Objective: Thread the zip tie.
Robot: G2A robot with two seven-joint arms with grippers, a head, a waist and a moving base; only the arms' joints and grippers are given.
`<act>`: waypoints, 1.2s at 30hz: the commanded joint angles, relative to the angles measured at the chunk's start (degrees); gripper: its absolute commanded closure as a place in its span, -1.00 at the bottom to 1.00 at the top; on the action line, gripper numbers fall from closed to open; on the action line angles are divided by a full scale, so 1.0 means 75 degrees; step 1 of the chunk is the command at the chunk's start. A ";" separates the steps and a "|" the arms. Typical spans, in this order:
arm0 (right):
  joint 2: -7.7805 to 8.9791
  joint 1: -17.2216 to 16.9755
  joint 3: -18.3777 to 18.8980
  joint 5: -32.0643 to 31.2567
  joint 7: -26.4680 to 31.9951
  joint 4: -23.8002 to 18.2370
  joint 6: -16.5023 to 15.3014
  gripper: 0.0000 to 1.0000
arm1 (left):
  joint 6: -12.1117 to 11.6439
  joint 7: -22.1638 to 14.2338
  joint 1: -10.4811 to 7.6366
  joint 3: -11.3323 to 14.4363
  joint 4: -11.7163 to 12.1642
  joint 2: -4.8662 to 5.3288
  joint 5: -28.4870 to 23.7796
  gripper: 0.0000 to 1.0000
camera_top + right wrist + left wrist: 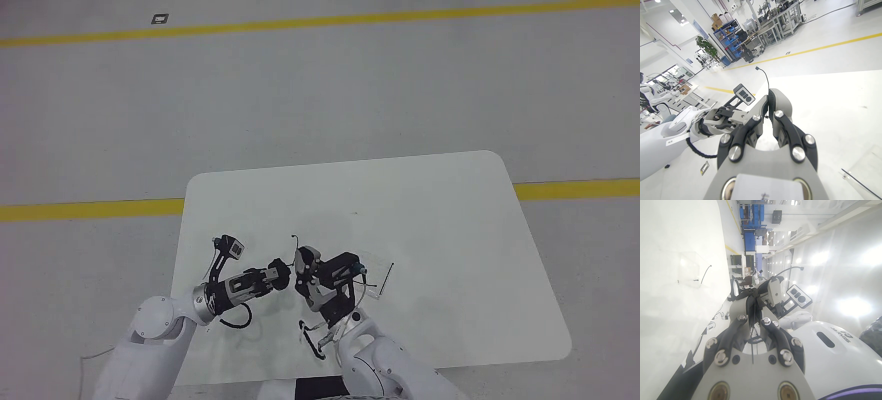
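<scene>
small lettered sign (pixel 757 237), far back in the hall

Broad open room lies over the far half of the counter (pixel 440 190) and along its right side, where an arm could sweep freely. About midway between the near and far edges, the left gripper (pixel 284 272) and right gripper (pixel 302 261) meet tip to tip, so each bars the other's path across the middle. Just right of the right gripper stands what seems to be a clear box (pixel 689 270), faint from above, holding a loose zip tie (pixel 705 274); it narrows the passage on that side.
</scene>
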 commanded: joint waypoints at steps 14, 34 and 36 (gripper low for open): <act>0.0023 -0.0114 0.0116 -0.0043 -0.0049 -0.0131 -0.0092 1.00 | 0.0000 0.0000 0.0000 0.0000 0.0000 0.0000 0.0000 1.00; -0.0025 -0.0039 0.0062 -0.0069 -0.0095 -0.0071 -0.0072 1.00 | 0.0000 0.0000 0.0000 0.0000 0.0000 0.0000 0.0000 1.00; -0.0025 -0.0019 0.0041 -0.0065 -0.0099 -0.0057 -0.0052 1.00 | 0.0000 0.0000 0.0000 0.0000 0.0000 0.0000 0.0000 1.00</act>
